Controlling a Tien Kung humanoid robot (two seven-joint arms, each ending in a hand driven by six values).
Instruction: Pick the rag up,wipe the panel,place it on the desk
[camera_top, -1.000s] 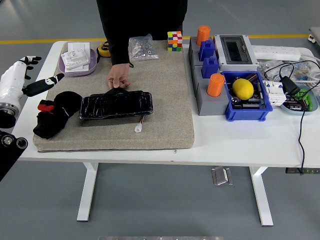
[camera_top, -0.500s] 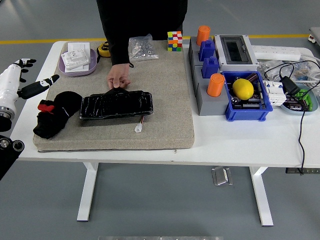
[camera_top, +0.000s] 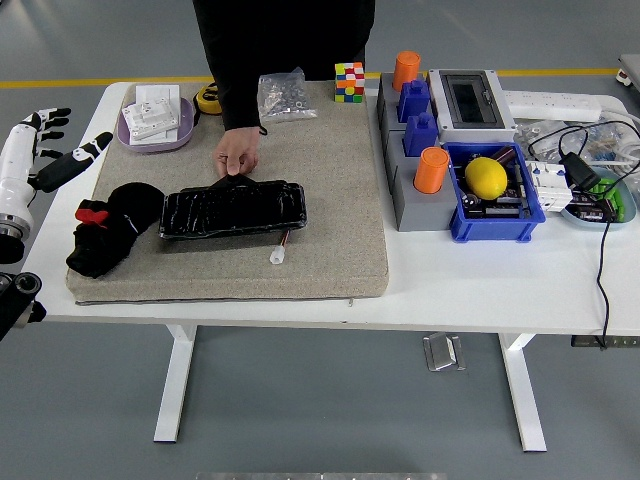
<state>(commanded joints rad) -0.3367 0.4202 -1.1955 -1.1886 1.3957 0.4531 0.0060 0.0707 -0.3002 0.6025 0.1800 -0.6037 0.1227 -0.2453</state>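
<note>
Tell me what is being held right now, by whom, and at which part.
The robot's left hand holds nothing, off the table's left edge. The person's hand steadies the black panel at its far edge. The rag lies untouched.

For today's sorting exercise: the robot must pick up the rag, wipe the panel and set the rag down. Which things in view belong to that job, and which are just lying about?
Job:
black rag
black panel, steadied by a person's hand
left hand, open

Lying about:
colour cube
lemon
orange cylinders
bag of screws

Left hand (camera_top: 35, 150) hovers at the left edge, fingers (camera_top: 52, 116) spread, holding nothing
</note>
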